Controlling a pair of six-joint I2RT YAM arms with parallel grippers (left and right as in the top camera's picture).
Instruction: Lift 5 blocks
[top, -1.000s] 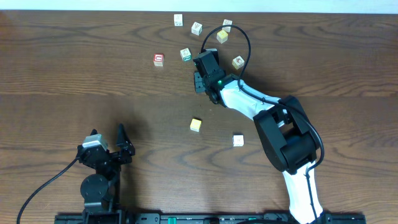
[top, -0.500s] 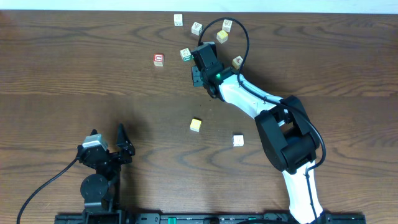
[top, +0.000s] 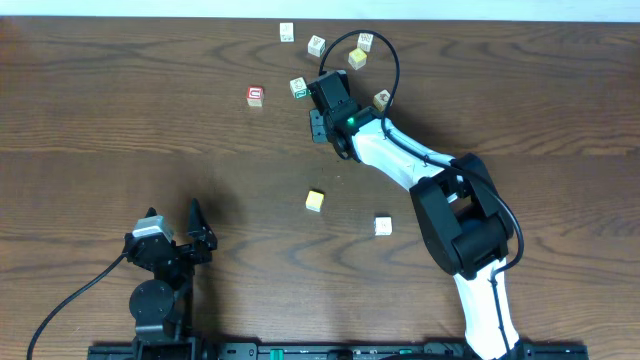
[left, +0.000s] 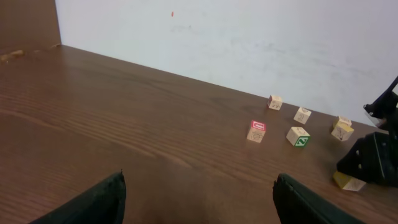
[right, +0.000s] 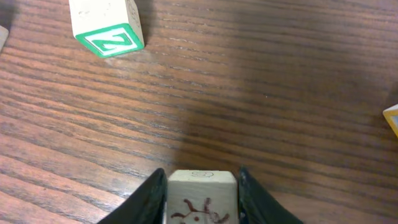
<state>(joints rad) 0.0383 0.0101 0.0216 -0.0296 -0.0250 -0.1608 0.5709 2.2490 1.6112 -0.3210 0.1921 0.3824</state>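
We have a whitish block (right: 202, 202) pinched in the right gripper (right: 200, 174), far side of the table (top: 100, 150).
Left to right: our left gripper (left: 199, 176) rests spread wide, well apart from every block. The red-bordered cube (top: 255, 96) waits far left. The pinched block sits squarely between the right jaws, with the green-bordered cube (right: 106, 25) ahead-left. The right arm is nearer; we see no container.

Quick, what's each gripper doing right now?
Left gripper: open, holding nothing.
Right gripper: closed on a whitish block.
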